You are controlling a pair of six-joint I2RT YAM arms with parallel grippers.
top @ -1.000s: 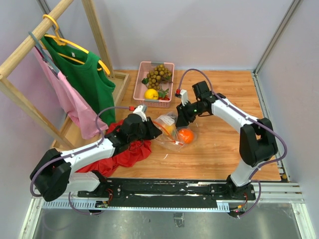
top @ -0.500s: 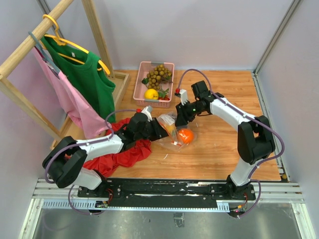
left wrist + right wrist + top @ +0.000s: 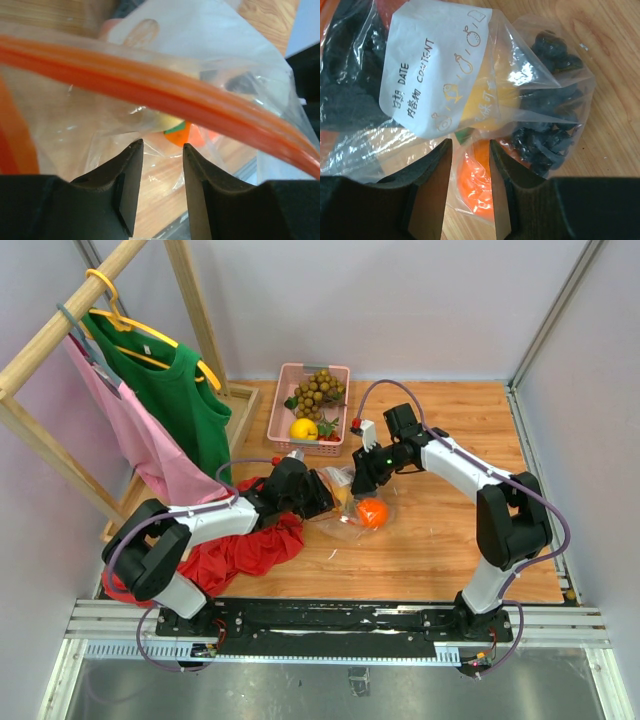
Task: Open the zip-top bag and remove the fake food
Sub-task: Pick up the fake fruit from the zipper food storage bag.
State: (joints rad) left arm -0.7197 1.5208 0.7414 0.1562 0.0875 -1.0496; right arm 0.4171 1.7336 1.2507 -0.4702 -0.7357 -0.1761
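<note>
The zip-top bag (image 3: 342, 527) lies on the wooden floor in the middle, clear and crinkly, with a white label (image 3: 430, 65). Its orange zip strip (image 3: 150, 87) arcs just above my left gripper (image 3: 161, 146), which sits open at the bag's mouth (image 3: 325, 500) with only film behind the gap. Fake food shows inside: an orange fruit (image 3: 372, 512), a yellow one (image 3: 487, 105) and a dark purple bunch (image 3: 547, 115). My right gripper (image 3: 469, 143) is at the bag's far side (image 3: 360, 483), its jaws part open over bag plastic with orange showing through it.
A pink basket (image 3: 286, 405) at the back holds a tan-brown bunch (image 3: 320, 392) and a lemon (image 3: 303, 428). A red cloth (image 3: 240, 550) lies under my left arm. A wooden rack with a green shirt (image 3: 170, 390) and a pink garment stands at the left.
My left gripper has pushed right toward the bag's mouth and its jaws have spread apart. The right arm and the bag have hardly moved.
</note>
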